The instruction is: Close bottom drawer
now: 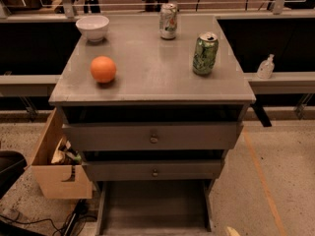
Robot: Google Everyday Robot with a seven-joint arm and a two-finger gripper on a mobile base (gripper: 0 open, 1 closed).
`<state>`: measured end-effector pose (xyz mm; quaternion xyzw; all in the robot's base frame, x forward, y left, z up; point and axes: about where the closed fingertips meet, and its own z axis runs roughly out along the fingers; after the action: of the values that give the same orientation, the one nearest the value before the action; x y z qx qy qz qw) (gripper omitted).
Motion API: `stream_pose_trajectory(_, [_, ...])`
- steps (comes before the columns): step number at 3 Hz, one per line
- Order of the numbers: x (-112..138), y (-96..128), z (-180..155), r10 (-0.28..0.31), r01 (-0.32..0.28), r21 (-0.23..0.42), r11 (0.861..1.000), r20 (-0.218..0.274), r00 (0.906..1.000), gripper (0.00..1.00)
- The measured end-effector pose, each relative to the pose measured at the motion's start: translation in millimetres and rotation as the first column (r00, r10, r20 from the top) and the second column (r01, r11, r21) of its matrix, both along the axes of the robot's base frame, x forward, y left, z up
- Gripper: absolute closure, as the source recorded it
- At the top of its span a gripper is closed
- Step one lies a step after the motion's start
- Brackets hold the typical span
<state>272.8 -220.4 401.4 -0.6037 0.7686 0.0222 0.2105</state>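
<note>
The grey cabinet [147, 85] fills the middle of the camera view. Its bottom drawer [153, 206], a wide shallow grey tray, is pulled out toward me at the lower edge of the view, and its front is cut off by the frame. Above it are two taller-fronted drawers, each with a small round knob: the middle one [155, 172] and the top one [154, 137], both slightly out. Only a pale tip of my gripper [231, 231] shows, at the bottom edge just right of the open drawer's right side.
On the cabinet top are an orange [103, 69], a white bowl [93, 27], a green can [204, 53] and a second can [168, 20]. An open cardboard box [56, 173] stands on the floor at left, beside cables. A white bottle [266, 67] sits on the right ledge.
</note>
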Motion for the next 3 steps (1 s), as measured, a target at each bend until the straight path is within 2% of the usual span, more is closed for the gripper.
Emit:
stream_pose_trajectory(1, [0,0,0,0.0,0.0,0.0,1.0,0.0,1.0,0.0])
stream_pose_trajectory(2, [-3,12,-20,0.016,-0.016,0.0,1.0,-0.04,0.9991,0.0])
stream_pose_trajectory(3, [-6,36,-66,0.059,-0.06,-0.009,0.998,-0.13,0.9897,0.17])
